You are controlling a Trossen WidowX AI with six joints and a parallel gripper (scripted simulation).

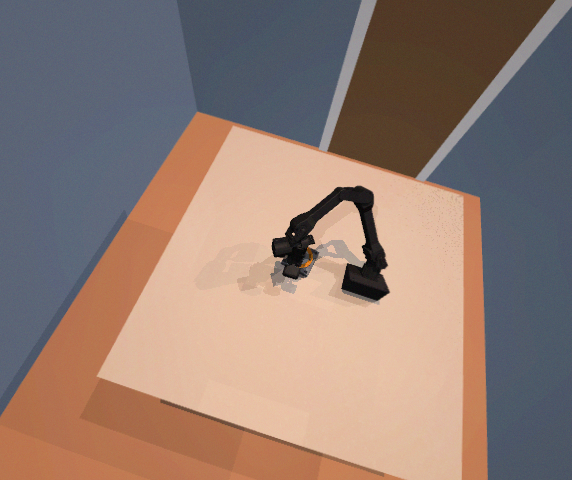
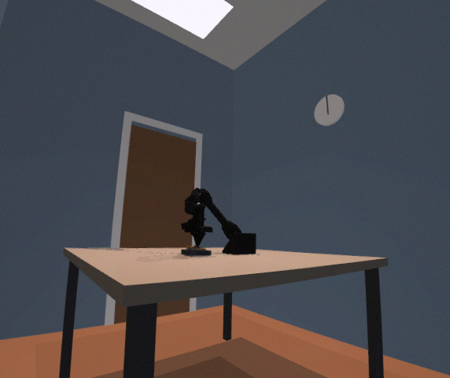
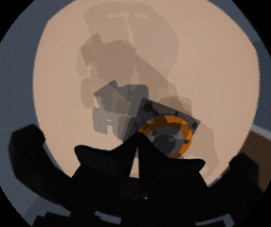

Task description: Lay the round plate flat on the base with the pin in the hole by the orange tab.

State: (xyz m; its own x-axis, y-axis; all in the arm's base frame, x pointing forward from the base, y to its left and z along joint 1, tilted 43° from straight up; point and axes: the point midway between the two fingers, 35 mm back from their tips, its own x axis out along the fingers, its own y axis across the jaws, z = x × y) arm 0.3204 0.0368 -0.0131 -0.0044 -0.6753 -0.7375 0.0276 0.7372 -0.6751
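Note:
The round plate, an orange ring (image 3: 168,120) (image 1: 311,257), is on the dark square base (image 3: 162,110) (image 2: 196,252). A dark round post (image 3: 165,142) shows in its middle. In the exterior view a thin orange edge shows just above the base; its tilt is too small to tell. My gripper (image 3: 138,133) (image 2: 197,246) is shut and empty, pointing down. Its tips are at or just above the plate's left rim in the wrist view; contact cannot be told. The fingers hide the plate's near left part. I cannot make out the tab, its hole or the pin.
The arm's block-shaped mount (image 1: 365,283) (image 2: 241,242) stands on the pale table top (image 1: 276,351) to the right of the base. The arm arches over from it. Shadows of the arm fall across the table beside the base.

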